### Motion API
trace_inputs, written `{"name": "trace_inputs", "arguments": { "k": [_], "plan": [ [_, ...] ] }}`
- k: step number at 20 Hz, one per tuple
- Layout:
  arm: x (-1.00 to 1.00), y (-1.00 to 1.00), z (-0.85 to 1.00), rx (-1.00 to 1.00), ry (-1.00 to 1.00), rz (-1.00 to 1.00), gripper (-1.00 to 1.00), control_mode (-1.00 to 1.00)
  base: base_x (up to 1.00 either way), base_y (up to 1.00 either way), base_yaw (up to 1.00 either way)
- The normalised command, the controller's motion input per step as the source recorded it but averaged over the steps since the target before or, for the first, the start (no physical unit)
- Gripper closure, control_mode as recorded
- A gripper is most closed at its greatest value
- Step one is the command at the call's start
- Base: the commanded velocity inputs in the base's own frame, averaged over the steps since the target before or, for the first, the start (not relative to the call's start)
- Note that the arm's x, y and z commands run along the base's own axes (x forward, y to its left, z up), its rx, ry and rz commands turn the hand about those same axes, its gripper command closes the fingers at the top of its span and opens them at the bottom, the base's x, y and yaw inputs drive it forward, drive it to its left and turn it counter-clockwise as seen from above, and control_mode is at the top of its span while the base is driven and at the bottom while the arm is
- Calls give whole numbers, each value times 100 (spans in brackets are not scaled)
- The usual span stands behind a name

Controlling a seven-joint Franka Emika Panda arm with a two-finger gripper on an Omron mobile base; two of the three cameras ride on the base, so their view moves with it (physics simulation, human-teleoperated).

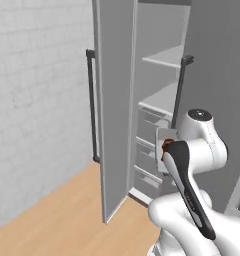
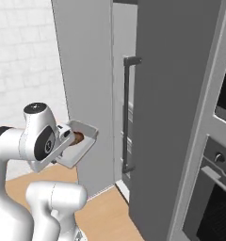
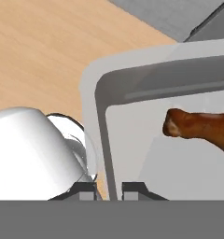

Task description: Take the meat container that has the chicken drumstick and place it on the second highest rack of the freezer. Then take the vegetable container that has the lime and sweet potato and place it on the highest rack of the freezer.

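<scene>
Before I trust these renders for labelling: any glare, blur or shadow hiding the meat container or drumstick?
Left base view: sharp, flat light; the arm hides most of the meat container. Right base view: sharp, chicken drumstick shaded by the wall. Hand view: no glare, drumstick cropped at the edge, gripper shut on the rim.

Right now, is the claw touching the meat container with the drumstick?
Touching. In the hand view the claw has its fingertips pinched on the rim of the meat container holding the chicken drumstick.
</scene>
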Motion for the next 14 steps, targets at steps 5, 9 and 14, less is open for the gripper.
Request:
{"name": "trace_inputs", "arguments": {
  "k": [5,9,14],
  "plan": [
    [0,0,0,0,0,0,100,100,45,65,-47],
    [0,0,0,0,0,0,100,100,28,53,-44],
    [0,0,0,0,0,0,100,100,21,62,-33]
  ]
}}
